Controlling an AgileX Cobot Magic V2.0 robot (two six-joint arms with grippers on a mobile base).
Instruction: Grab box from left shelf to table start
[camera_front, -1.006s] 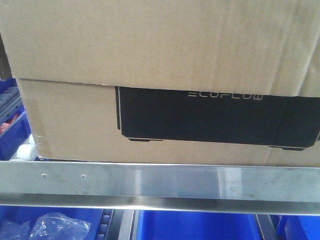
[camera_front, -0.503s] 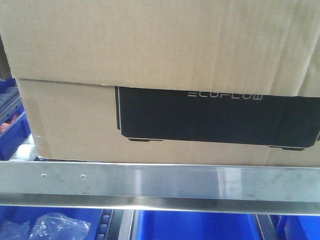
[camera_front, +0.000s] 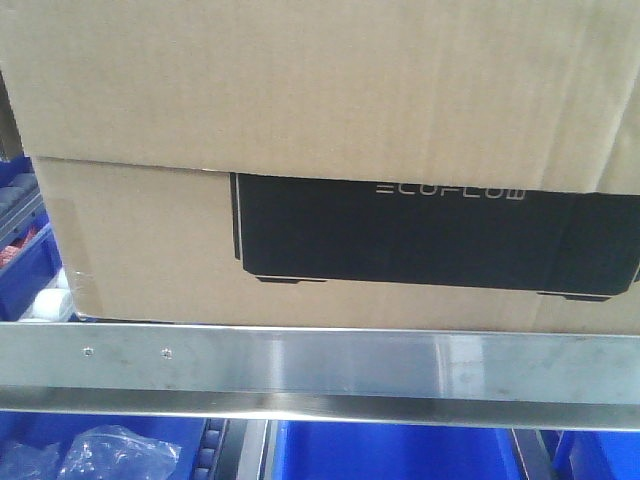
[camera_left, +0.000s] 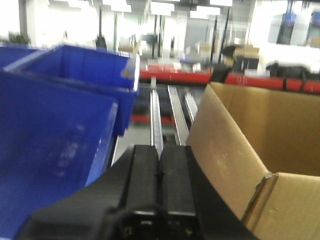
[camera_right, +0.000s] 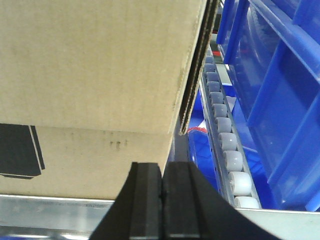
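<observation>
Still nothing moved — large brown cardboard box waits on silvery-railed left shelf, three o'clock of left tool; it and right tool pressed together, empty.

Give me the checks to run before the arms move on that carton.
1. Large brown cardboard box with black ECOFLOW panel sits behind the shelf's brushed-metal front rail: ok.
2. Left pincer shut, empty, between the blue plastic bin and the box: ok.
3. Right pincer shut, empty, by the box's right corner: ok.
4. Pincers gripping the box: not ok.
5. Clearance from the grey roller track at right: cannot tell.
6. Landing table: cannot tell, out of view.
</observation>
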